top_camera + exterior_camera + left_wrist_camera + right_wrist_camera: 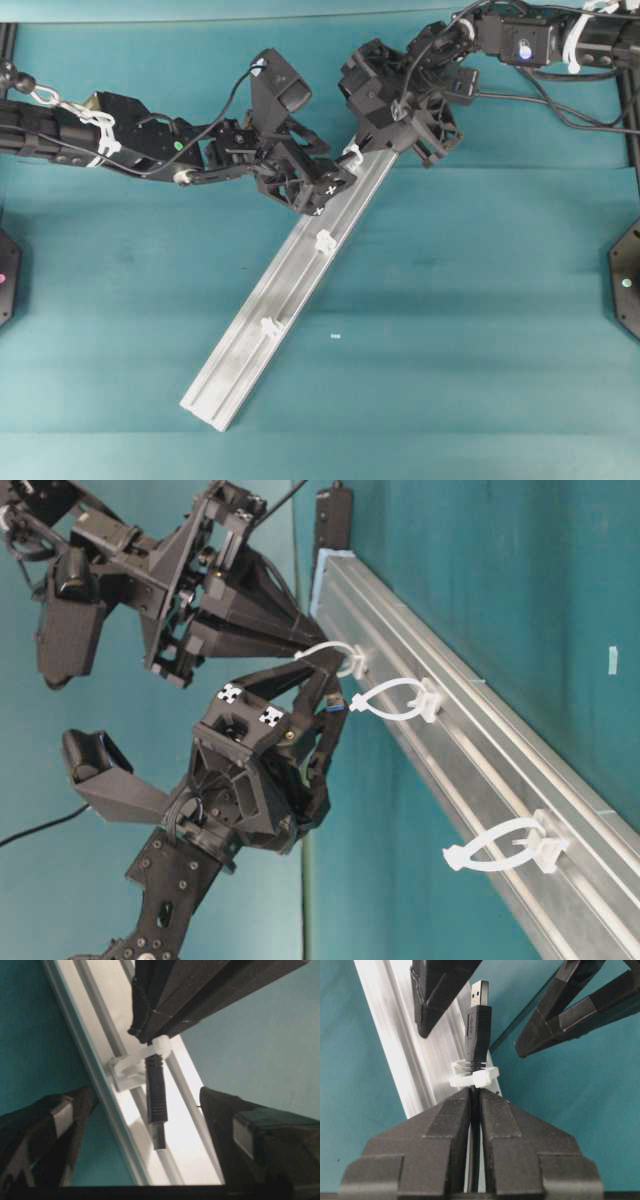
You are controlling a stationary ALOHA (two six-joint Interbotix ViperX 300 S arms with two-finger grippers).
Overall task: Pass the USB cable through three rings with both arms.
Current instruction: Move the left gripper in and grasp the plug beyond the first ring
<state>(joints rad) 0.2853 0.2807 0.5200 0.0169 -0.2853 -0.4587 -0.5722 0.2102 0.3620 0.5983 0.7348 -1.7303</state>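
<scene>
USB cable (479, 1030): black ribbed plug, bare silver metal tip.

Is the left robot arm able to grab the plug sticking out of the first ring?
Probably yes. The left gripper is open, its fingers either side of the USB plug, which pokes free through the ring.

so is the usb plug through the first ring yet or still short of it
Through. In the right wrist view the plug sticks out past the first ring, with the right gripper shut on the cable just behind it.
</scene>
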